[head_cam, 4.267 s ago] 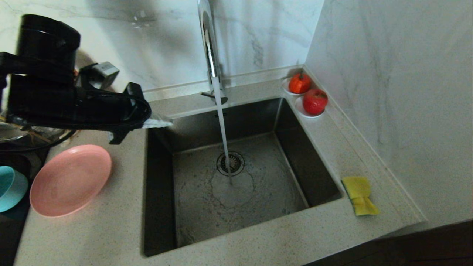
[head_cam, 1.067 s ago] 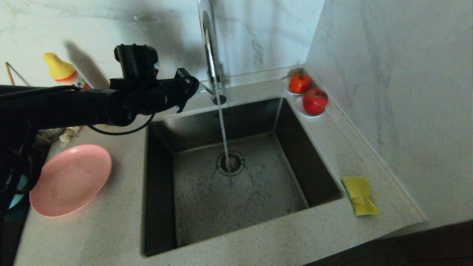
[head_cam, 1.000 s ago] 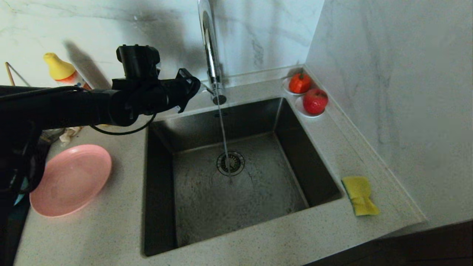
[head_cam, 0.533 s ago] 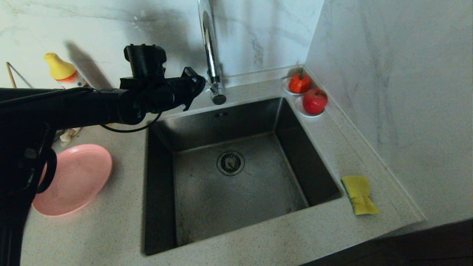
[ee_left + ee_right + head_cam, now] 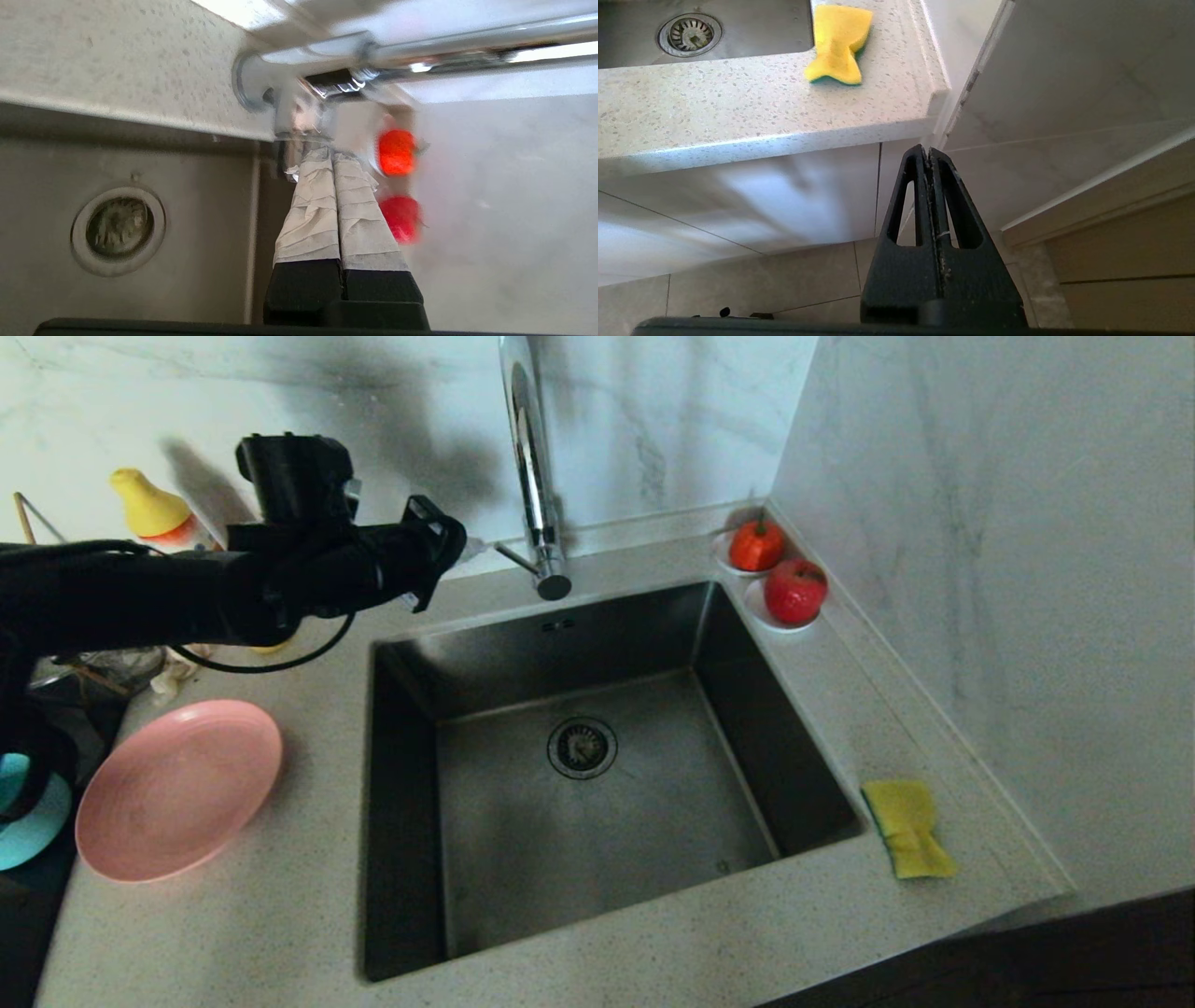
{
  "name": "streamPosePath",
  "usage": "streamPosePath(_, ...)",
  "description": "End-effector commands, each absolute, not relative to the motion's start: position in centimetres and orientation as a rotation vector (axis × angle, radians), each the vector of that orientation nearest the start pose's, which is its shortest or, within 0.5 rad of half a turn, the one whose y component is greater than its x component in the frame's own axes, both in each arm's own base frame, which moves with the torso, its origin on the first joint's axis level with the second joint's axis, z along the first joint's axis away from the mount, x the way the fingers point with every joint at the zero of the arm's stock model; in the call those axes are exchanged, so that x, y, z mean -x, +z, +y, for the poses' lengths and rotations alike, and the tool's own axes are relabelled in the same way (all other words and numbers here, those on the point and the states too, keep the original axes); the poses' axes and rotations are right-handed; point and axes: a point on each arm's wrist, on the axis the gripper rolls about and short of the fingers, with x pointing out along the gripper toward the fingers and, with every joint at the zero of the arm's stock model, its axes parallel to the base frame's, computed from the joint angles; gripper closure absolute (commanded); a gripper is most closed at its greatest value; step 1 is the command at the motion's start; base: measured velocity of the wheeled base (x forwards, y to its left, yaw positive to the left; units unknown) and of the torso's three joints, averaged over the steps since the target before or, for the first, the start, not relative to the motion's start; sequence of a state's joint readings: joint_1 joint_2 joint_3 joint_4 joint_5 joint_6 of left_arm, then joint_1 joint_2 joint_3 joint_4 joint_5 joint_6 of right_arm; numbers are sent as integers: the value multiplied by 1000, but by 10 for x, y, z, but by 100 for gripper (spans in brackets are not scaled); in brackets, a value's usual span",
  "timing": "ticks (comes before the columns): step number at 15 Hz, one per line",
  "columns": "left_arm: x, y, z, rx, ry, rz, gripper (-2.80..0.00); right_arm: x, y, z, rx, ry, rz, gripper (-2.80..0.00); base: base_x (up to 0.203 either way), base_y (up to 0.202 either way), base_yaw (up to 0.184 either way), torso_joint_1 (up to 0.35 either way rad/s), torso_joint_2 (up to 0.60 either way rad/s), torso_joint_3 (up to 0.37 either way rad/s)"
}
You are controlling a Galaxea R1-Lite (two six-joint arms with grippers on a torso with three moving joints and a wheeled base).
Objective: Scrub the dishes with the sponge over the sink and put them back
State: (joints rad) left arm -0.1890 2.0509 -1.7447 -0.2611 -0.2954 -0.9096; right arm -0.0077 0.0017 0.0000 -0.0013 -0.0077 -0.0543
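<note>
Left edge of head view: teal bowl (image 5: 28,812) half cut off, sitting just beside the pink plate (image 5: 177,791), which lies flat and rim up on the counter (image 5: 280,915) left of the sink. Neither dish is held.

Left gripper (image 5: 464,551) reaches level over the back left corner of the sink (image 5: 411,784), cloth-wrapped fingers (image 5: 322,205) pressed together on nothing, tips close by the tap lever (image 5: 512,556); contact can't be confirmed. Tap (image 5: 534,476) stands upright behind the basin with no water running; drain (image 5: 583,748) sits bare and nothing lies in the basin.

2 white saucers with red fruit (image 5: 780,574) sit at the back right corner, not task items.

Sponge (image 5: 907,829) lies on the counter right of the sink near the front edge, untouched, yellow face up with the green layer underneath. It is pinched in at the middle. Its long axis runs front to back, roughly parallel to the sink's right rim, far end pointing toward the fruit.

Right gripper (image 5: 930,154) hangs parked above counter height in front of the cabinet, fingers together and carrying nothing.

Step judgement: tap just shut off after the washing, 2 dishes back in place. Next move likely draws the left arm back from the tap, with the plate and sponge left where they lie.
</note>
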Motion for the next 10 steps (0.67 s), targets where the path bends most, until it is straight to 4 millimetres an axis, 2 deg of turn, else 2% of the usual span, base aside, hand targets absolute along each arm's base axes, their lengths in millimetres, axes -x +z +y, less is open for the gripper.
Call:
streamPosePath(1, -378, 315, -78, 891, -499, 233, 0, 23, 76, 0, 55, -15, 2, 0, 0, 0, 0, 0, 0, 0)
streamPosePath(5, -354, 329, -74, 890, -518, 218, 0, 23, 76, 0, 55, -15, 2, 0, 0, 0, 0, 0, 0, 0)
streamPosePath(7, -330, 336, -69, 881, -520, 209, 0, 23, 76, 0, 55, -15, 2, 0, 0, 0, 0, 0, 0, 0)
streamPosePath(10, -281, 344, -60, 800, -530, 172, 0, 23, 76, 0, 55, -15, 2, 0, 0, 0, 0, 0, 0, 0)
